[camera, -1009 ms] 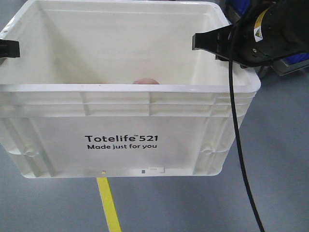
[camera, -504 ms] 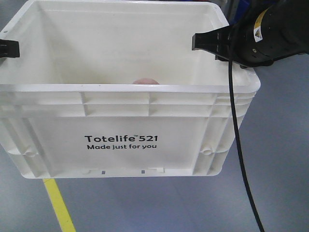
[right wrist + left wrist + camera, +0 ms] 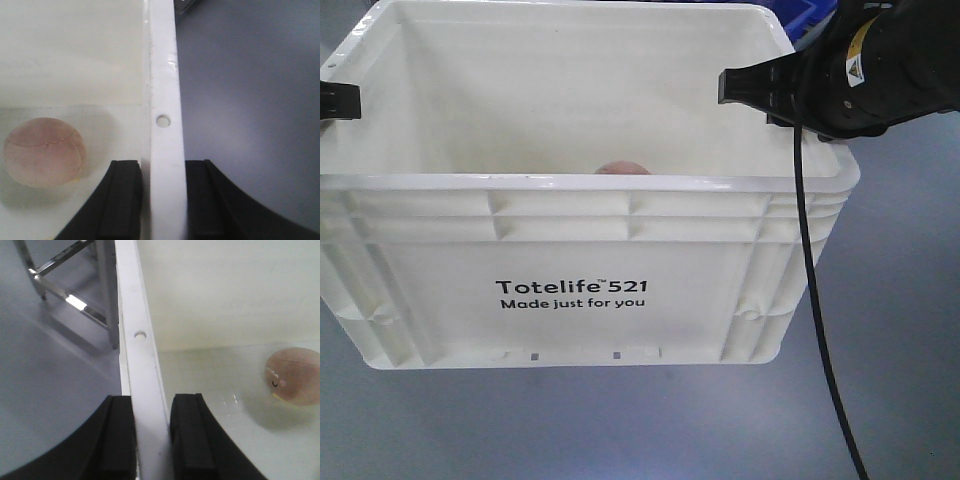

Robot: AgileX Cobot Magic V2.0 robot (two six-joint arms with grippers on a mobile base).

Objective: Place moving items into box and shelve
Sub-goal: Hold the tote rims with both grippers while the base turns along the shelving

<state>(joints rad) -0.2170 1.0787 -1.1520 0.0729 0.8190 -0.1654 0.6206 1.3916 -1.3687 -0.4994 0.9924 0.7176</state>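
The box (image 3: 570, 290) is held, its rim (image 3: 162, 75) clenched at 9 o'clock by the left claw (image 3: 150, 412) and at 3 o'clock by the right claw (image 3: 162, 172). One pink ball (image 3: 44, 152) is contained. Grip could be lost if the sides are raised unevenly.

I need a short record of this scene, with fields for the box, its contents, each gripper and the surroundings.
box: cream-white, open top, black print "Totelife 521 Made just for you" facing the front camera
contents: one pale pink ball on the box bottom; no second ball is visible
left gripper: shut on the box's side rim, one finger inside, one outside
right gripper: shut on the opposite side rim, the same way
surroundings: grey floor; black cable hanging beside the box
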